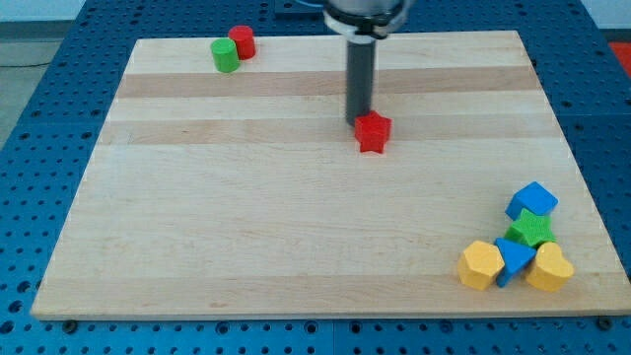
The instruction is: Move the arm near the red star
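Observation:
The red star (373, 132) lies on the wooden board (246, 217), a little right of centre in the upper half of the view. My tip (358, 119) stands at the star's upper left edge, touching or almost touching it. The dark rod rises straight up from there to the view's top.
A red cylinder (243, 42) and a green cylinder (225, 55) stand side by side at the board's top left. At the bottom right is a cluster: a blue block (532, 200), a green star (530, 230), a yellow hexagon (480, 264), a blue triangle (512, 260) and a yellow heart (549, 267).

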Available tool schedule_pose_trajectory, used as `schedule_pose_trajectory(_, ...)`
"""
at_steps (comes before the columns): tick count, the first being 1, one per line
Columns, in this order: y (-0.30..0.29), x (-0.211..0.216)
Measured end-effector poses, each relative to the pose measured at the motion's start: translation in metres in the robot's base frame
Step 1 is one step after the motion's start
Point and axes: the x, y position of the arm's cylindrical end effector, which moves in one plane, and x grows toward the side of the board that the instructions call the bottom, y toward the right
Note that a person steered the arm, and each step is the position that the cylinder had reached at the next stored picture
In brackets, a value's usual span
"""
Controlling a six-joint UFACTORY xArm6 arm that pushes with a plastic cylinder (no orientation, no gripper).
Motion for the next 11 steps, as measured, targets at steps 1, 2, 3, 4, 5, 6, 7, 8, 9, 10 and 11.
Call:
schedule_pose_trajectory(1, 0.039, 0.018)
schedule_pose_trajectory(2, 0.058, 0.049)
schedule_pose_trajectory(3, 0.072, 0.066)
schedule_pose_trajectory(4, 0.084, 0.028)
schedule_pose_trajectory(5, 0.080, -0.024)
schedule_pose_trajectory(6, 0.044, -0.042)
schedule_pose_trajectory(7, -0.010, -0.042)
schedule_pose_trajectory(8, -0.029, -0.035)
schedule_pose_trajectory(9, -0.028, -0.005)
schedule_pose_trajectory(10, -0.026, 0.005)
schedule_pose_trajectory(11, -0.023, 0.007)
